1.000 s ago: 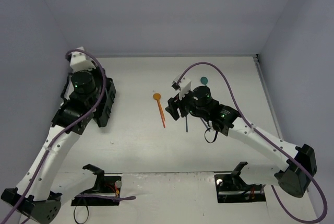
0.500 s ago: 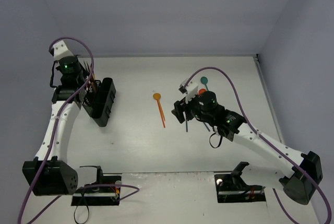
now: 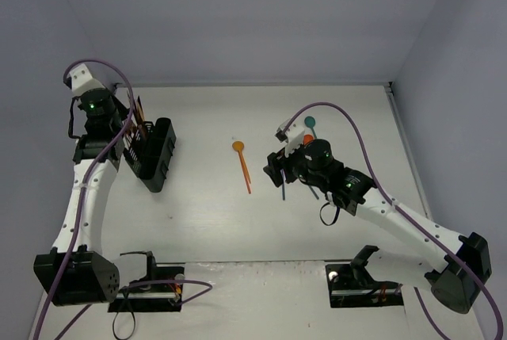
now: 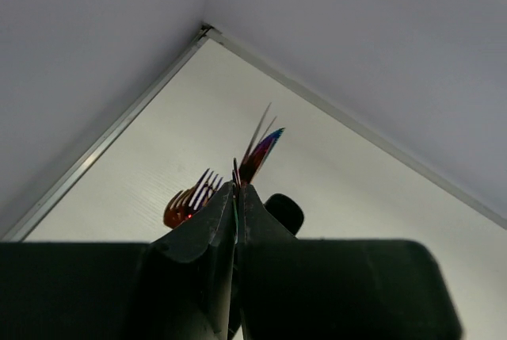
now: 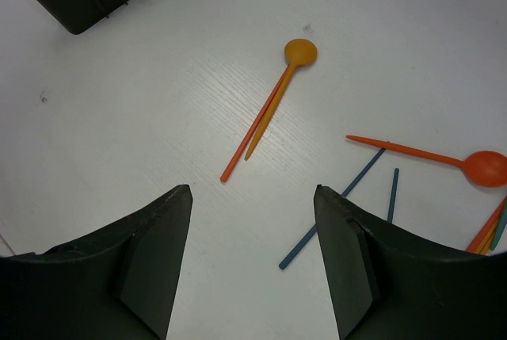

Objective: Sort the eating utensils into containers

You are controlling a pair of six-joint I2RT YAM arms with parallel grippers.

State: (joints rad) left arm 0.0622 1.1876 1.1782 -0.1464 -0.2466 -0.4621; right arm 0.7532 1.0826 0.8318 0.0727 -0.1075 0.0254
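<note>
Caddy | forks upright inside | orange spoon loose on tbl

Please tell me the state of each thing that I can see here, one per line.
left gripper: shut
right gripper: open, holding nothing
caddy: upright, partly filled
forks: standing in the caddy, tines up
orange spoon: lying flat on the table
blue utensil: lying flat on the table

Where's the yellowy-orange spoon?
In the top view the yellowy-orange spoon lies on the table, between the black caddy on the left and the right end effector, a thin orange stick right beside its handle.
</note>
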